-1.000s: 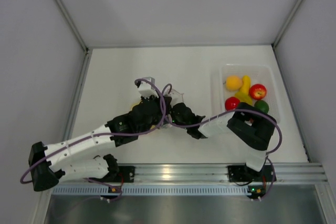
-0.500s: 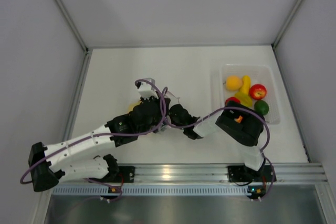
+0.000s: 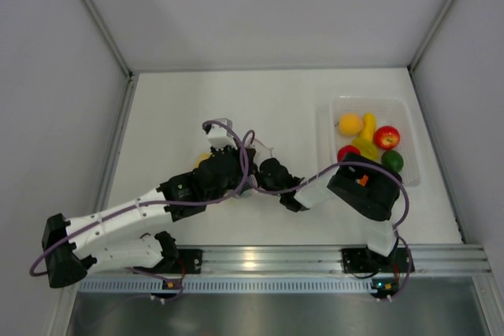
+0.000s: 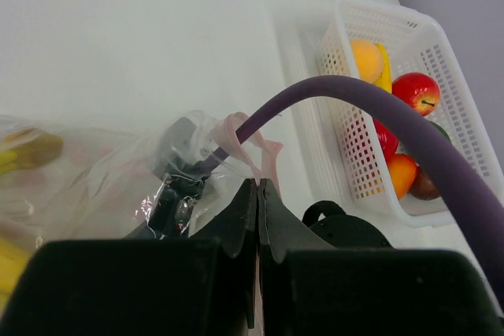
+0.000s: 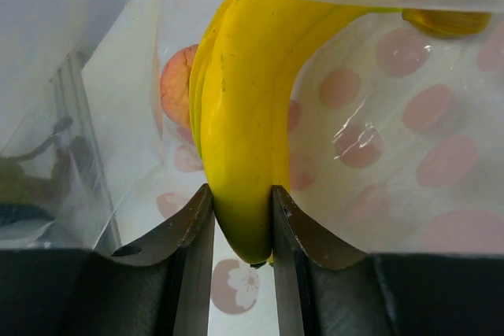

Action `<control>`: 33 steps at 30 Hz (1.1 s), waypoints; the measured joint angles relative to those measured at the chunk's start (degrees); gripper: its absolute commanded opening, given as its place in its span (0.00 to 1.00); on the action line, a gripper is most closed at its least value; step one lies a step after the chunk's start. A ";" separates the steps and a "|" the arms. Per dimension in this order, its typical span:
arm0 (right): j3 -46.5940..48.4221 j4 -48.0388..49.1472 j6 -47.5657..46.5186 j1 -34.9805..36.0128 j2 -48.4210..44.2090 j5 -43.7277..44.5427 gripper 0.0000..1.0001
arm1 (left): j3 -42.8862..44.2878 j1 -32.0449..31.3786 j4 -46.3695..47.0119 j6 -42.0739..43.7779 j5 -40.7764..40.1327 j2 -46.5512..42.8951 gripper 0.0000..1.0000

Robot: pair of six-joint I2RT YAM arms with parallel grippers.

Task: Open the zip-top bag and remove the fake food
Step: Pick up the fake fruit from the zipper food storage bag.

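**Right gripper** point(image 5: 240, 194): the two fingers are clamped on the lower tip of a glossy yellow plastic banana point(image 5: 244, 116), one pad on each flank. The grip sits inside the clear, crinkly zip-top bag point(image 5: 378, 116), and pink-spotted film shows on all sides. Judgement: gripping the narrow end lets the fruit come out lengthwise through the mouth.

A peach-coloured plastic piece point(image 5: 177, 84) lies just behind the banana, also in the bag.

**Left gripper** point(image 4: 257, 194): the fingers are pressed together with no gap showing. The bag's red-pink zip strip point(image 4: 250, 141) rises just beyond the tips, so thin film is apparently pinched between them. I take this as the anchoring hold, keeping the mouth up and steady against the other arm's pull. A purple cable point(image 4: 354, 100) arcs across this view.

**Bag position:** mid-table, between the two wrists and mostly hidden under them in the top view. A yellow patch point(image 3: 203, 159) shows at its left side.

**Destination:** a white perforated plastic basket point(image 4: 441, 60) sits well to the right. It holds an orange fruit point(image 3: 350, 124), a red apple point(image 3: 386, 138), a green lime point(image 3: 392, 160) and others.

**Progress (judged):** the bag is open, part of the fake food is out, and at least two pieces are left inside.

**Surface and room:** a matt white table point(image 3: 276, 100), pale grey wall panels on the left, far and right sides, and an aluminium rail point(image 3: 260, 257) along the near edge.
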 measured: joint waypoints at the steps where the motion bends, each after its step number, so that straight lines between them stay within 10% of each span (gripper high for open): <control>1: -0.61 -0.04 -0.02 0.00 -0.68 0.07 0.08 | -0.22 -0.07 0.04 -0.02 0.00 -0.09 0.00; 33: -6.38 -24.61 -2.43 -0.09 -22.32 9.68 0.00 | -5.57 -0.50 10.84 2.01 4.83 -2.49 0.00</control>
